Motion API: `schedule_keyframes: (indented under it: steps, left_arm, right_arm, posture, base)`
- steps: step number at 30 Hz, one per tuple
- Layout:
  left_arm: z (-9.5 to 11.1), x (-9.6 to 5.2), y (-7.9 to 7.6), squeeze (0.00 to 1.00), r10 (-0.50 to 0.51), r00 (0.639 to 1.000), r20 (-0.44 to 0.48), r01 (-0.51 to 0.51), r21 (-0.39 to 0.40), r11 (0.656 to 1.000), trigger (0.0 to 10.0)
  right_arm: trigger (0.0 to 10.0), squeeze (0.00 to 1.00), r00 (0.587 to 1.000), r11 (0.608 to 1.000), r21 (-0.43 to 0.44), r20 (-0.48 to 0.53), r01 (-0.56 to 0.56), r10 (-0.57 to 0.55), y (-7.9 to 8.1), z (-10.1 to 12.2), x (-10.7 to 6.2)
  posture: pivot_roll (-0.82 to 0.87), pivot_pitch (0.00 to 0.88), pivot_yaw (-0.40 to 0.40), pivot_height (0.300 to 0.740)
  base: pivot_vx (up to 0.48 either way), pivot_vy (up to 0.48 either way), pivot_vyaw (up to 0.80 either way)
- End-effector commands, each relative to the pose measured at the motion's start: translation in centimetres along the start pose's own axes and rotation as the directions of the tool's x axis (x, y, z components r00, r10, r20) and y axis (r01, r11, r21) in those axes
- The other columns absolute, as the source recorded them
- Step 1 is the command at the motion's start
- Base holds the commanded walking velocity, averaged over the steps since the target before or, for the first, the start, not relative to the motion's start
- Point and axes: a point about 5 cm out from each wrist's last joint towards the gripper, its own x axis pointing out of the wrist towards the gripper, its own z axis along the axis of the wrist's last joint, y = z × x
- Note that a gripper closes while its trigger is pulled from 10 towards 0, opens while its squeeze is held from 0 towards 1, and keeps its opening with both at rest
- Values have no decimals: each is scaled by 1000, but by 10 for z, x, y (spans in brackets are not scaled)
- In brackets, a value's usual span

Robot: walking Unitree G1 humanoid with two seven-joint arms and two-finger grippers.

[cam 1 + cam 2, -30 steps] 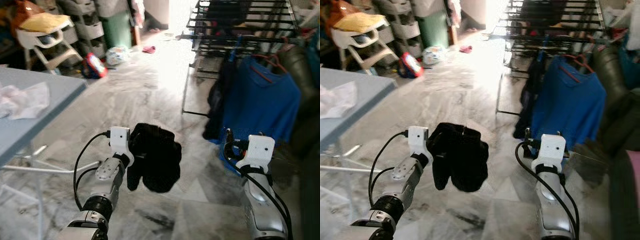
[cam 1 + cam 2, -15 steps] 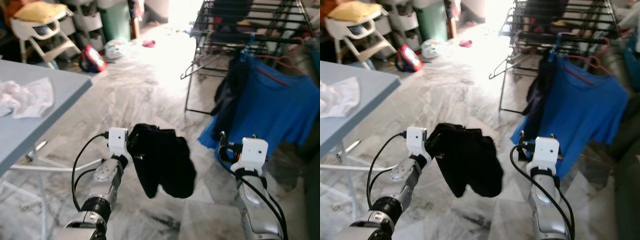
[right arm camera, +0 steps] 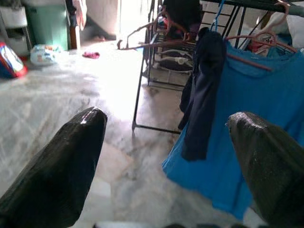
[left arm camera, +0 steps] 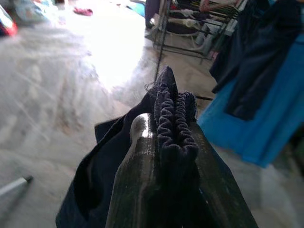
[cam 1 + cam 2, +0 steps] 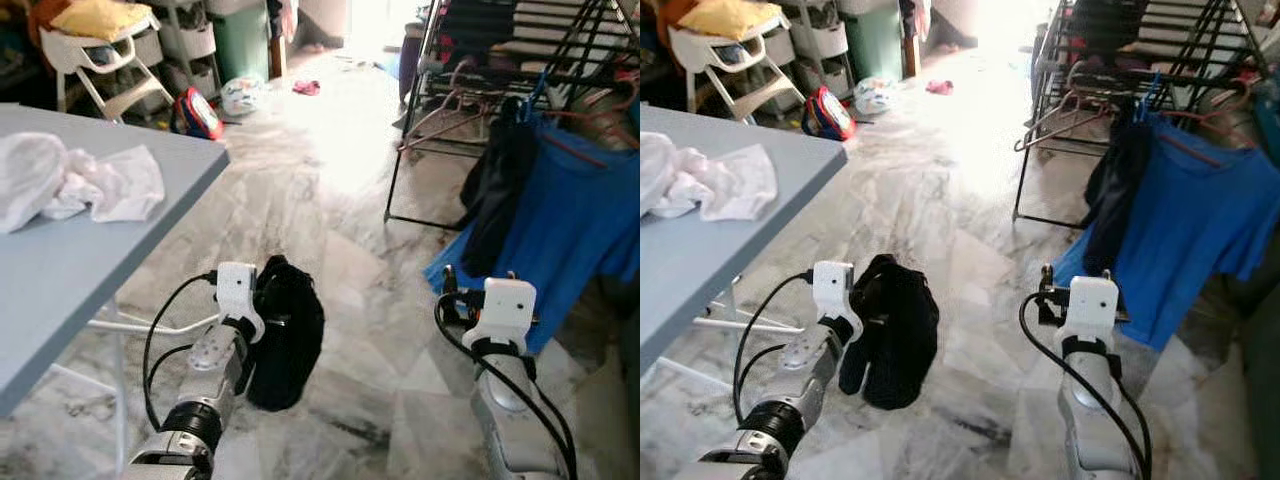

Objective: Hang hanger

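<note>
Hanger itself cannot be made out at the left gripper [image 4: 173,142], whose 2 fingers [image 4: 137,156] are clenched on a bunched dark garment [image 5: 285,335] that droops from it low over the marble floor [image 5: 330,200]. Ahead and to the right stands a black drying rack [image 5: 500,60]. From its lower rail hang a blue T-shirt [image 5: 570,230] on a reddish hanger [image 3: 259,47] and, just beside it, a dark navy garment [image 3: 202,90] on a blue hook. Empty pinkish hangers [image 5: 1060,105] dangle off the rack's near end. On the left, a pale blue surface [image 5: 70,270] carries crumpled white cloth [image 5: 80,180]. The right gripper [image 3: 166,156] is held out toward the rack, released, its 2 fingers well apart and grasping nothing.
</note>
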Motion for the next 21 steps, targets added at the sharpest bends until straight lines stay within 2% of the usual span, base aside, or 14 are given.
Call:
schedule_keyframes:
  steps: [1, 12, 16, 21]
  left_arm:
    - [8, 1, 1, 0, -14, 999, 38, 14, 5, 1000, 10000]
    - [9, 1, -1, 0, -28, 998, 49, 28, -1, 1000, 10000]
    - [10, 2, -1, 0, -36, 998, 47, 36, 1, 999, 10000]
    - [10, 3, -4, 0, -52, 998, 42, 52, 5, 999, 10000]
  right_arm:
    - [10000, 0, 1000, 1000, -3, 13, 6, -6, -1, 4, 1]
    - [10000, 0, 1000, 1000, 11, 6, 6, -6, 2, 4, 1]
    - [10000, 0, 1000, 1000, 26, 7, 0, -1, 3, 4, 0]
    - [10000, 0, 1000, 1000, 28, 6, -2, 2, 4, 4, -1]
  posture:
    - [-75, 114, 19, 740]
    - [-75, 125, 23, 740]
    - [-77, 128, 27, 740]
    - [-79, 129, 32, 740]
  base:
    - [0, 0, 0]
    - [285, 0, 0]
    - [377, 0, -542]
    - [378, 0, 0]
